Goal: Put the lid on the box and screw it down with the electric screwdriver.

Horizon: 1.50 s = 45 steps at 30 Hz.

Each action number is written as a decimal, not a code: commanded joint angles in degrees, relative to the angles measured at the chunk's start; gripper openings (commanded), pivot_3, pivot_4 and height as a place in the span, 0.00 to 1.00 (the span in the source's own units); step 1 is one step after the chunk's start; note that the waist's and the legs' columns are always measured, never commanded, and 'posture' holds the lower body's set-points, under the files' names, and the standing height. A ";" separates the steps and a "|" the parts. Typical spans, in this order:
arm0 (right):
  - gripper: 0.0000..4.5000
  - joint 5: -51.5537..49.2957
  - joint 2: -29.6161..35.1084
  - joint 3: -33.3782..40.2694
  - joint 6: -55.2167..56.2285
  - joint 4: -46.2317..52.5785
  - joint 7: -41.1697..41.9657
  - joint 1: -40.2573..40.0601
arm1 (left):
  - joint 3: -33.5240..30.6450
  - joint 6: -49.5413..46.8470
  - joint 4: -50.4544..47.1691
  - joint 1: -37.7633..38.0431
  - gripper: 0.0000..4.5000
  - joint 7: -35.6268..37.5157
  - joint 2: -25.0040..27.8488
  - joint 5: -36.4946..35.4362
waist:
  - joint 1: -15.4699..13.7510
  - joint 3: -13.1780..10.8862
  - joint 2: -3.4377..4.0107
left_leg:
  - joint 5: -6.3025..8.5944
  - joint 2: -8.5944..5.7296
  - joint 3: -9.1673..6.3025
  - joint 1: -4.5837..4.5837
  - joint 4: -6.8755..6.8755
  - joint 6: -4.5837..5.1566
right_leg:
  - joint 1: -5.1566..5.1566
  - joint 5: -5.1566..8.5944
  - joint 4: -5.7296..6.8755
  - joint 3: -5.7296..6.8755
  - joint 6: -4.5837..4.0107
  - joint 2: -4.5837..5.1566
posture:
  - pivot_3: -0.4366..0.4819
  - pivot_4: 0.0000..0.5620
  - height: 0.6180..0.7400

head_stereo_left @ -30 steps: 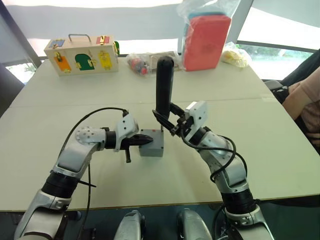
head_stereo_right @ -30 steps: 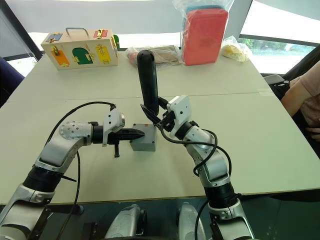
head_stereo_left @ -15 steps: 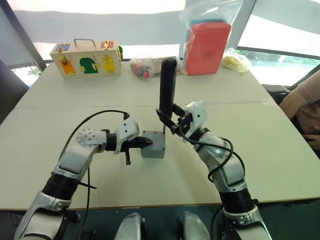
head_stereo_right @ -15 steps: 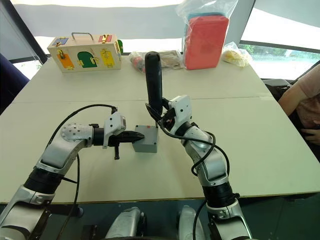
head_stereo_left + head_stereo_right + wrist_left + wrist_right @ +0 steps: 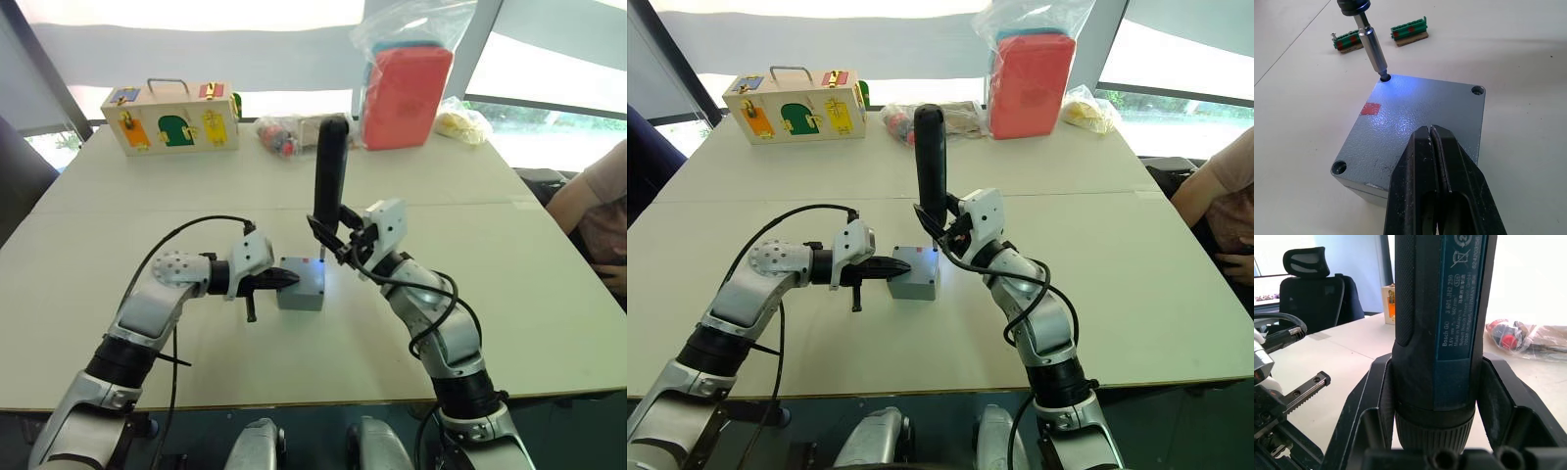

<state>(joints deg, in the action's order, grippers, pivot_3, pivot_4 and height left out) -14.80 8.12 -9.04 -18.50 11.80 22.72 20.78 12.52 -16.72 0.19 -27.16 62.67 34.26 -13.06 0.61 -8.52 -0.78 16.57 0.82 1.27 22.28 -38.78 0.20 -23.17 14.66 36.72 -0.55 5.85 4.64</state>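
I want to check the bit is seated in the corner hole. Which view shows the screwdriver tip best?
The left wrist view: the screwdriver bit meets a corner hole of the lid, lit blue. The eye views show it upright in the right gripper, tip small. The right wrist view shows its black body.

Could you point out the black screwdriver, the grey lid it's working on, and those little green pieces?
electric screwdriver (image 5: 930,157): right eye view, mid black body.
lid (image 5: 1415,122): left wrist view, bare grey top face.
green pieces (image 5: 1409,35): left wrist view, middle of the nearer strip.
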 commanded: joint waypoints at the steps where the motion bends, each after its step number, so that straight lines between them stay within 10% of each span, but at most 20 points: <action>1: 0.40 2.36 2.02 -1.01 0.43 -3.25 1.26 -2.74 | 0.65 -0.69 0.99 0.64 0.00 0.19 0.21 0.95 | 0.00 0.00 0.00 | 0.00 0.00 0.00 0.00 0.01 0.00 | 0.00 0.00 -0.03 0.00 0.00 0.00 | 0.48 0.27 0.92; 12: 0.40 -8.62 2.66 8.38 -3.53 9.07 1.11 6.88 | -0.61 -3.01 -2.83 1.66 0.00 -0.62 0.19 -0.79 | -0.04 -0.33 0.17 | -0.01 0.00 0.02 0.14 0.36 -0.01 | -0.11 -0.02 -0.42 0.00 -0.03 0.06 | 0.48 0.27 0.92; 22: 0.40 -29.56 27.52 28.32 -59.70 6.41 -9.47 24.24 | -8.94 -9.47 -15.89 -0.06 0.00 1.17 3.88 -11.92 | 0.14 -1.38 0.30 | -0.12 0.02 -0.01 1.12 0.58 -0.18 | -1.17 -0.24 -0.49 0.17 0.06 0.18 | 0.48 0.27 0.92; 30: 0.40 -27.33 42.14 17.08 -74.00 -10.22 -6.09 25.73 | -12.89 -13.06 -21.50 -0.49 0.00 1.18 6.38 -18.36 | 0.39 -1.64 0.45 | -0.11 -0.11 0.21 1.21 0.62 -0.14 | -1.31 -0.24 -0.60 0.02 0.08 0.08 | 0.48 0.27 0.92; 44: 0.40 -15.78 43.07 3.00 -66.79 -29.97 1.03 27.90 | -12.26 -16.00 -24.44 -1.22 0.00 -1.74 6.89 -20.42 | 0.31 -1.65 0.32 | -0.12 -0.11 0.21 1.19 0.49 -0.14 | -1.24 -0.31 -0.59 -0.06 0.22 -0.07 | 0.48 0.27 0.92; 45: 0.51 -15.49 42.85 2.68 -66.37 -30.43 1.89 28.41 | -12.40 -16.05 -24.35 -1.18 0.00 -1.88 7.07 -20.37 | 0.30 -1.65 0.32 | -0.12 -0.11 0.24 1.18 0.45 -0.15 | -1.22 -0.33 -0.59 -0.10 0.24 -0.07 | 0.48 0.27 0.92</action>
<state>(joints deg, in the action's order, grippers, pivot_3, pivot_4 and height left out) -32.70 50.59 -5.88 -87.33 -17.40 23.55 47.65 1.09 -33.03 -22.82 -27.55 61.10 40.40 -33.18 0.91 -10.18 -0.47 16.44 0.69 1.53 23.46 -38.35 0.05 -24.38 14.32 36.12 -0.69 6.10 4.58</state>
